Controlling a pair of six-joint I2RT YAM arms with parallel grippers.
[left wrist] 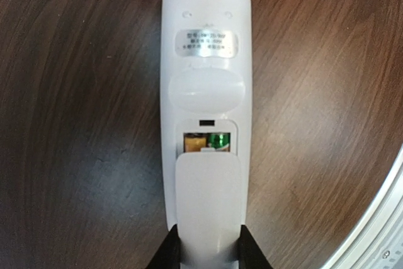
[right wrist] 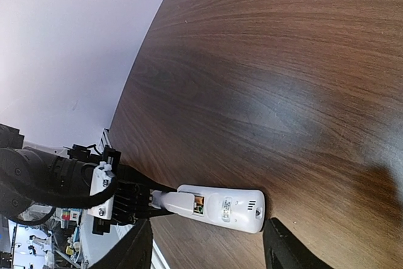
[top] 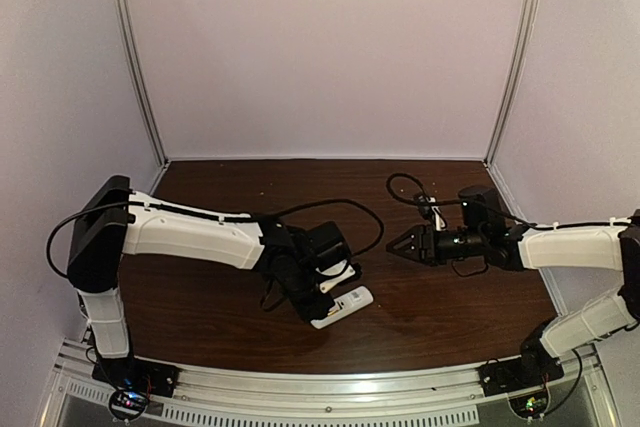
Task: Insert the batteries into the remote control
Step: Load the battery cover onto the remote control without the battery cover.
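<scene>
The white remote control [left wrist: 206, 61] lies face down on the dark wood table, near the front in the top view [top: 350, 302]. Its battery bay is partly open and shows an orange battery [left wrist: 194, 143] beside a green-wrapped one [left wrist: 219, 142]. The plain white cover piece [left wrist: 208, 200] lies over the lower part of the bay. My left gripper [left wrist: 208, 247] is shut on the cover's near end. My right gripper [top: 395, 243] is open and empty, hovering to the right of the remote [right wrist: 233, 207], apart from it.
The metal rail [top: 330, 397] runs along the table's front edge, close in front of the left gripper, and also shows in the left wrist view [left wrist: 378, 237]. Pale walls with metal corner posts [top: 135, 57] enclose the back and sides.
</scene>
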